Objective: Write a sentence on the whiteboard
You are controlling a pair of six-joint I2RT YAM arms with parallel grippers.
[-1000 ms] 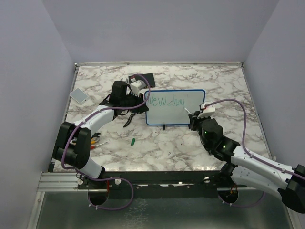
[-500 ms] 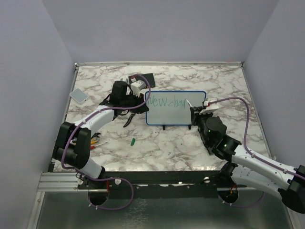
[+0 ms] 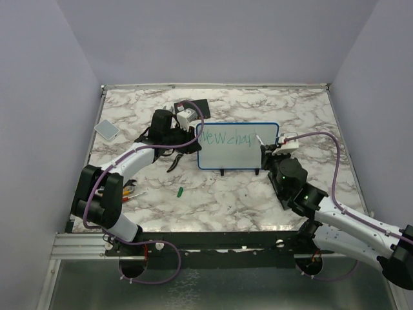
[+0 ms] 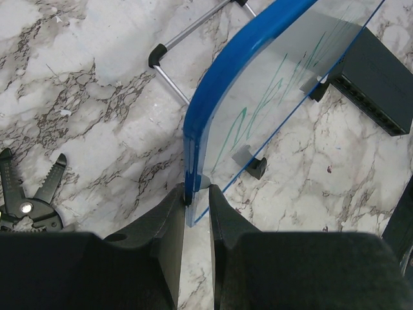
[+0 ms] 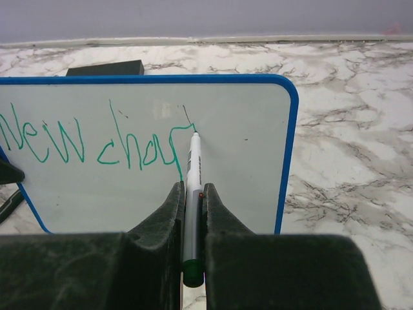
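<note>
The whiteboard (image 3: 237,154) stands upright on its little black feet at mid-table, blue-rimmed. My left gripper (image 3: 195,141) is shut on its left edge; in the left wrist view the fingers (image 4: 168,219) pinch the blue rim (image 4: 226,77). The sentence (image 5: 97,142) is green handwriting that reads about "New char" on one line (image 3: 226,138). My right gripper (image 5: 191,188) is shut on a white marker (image 5: 193,161) with a green end. Its tip touches the board just right of the last letter. From above, the right gripper (image 3: 266,154) is at the board's right end.
A black box with ports (image 3: 197,106) lies behind the board (image 4: 374,77). Black pliers (image 3: 174,160) lie left of the board (image 4: 29,203). A grey pad (image 3: 106,130) sits far left. A green cap (image 3: 181,191) and small red-handled tools (image 3: 132,190) lie near the front.
My right gripper has carried the marker rightward along the board, and the green writing has grown by another letter. The left gripper has kept its hold on the rim.
</note>
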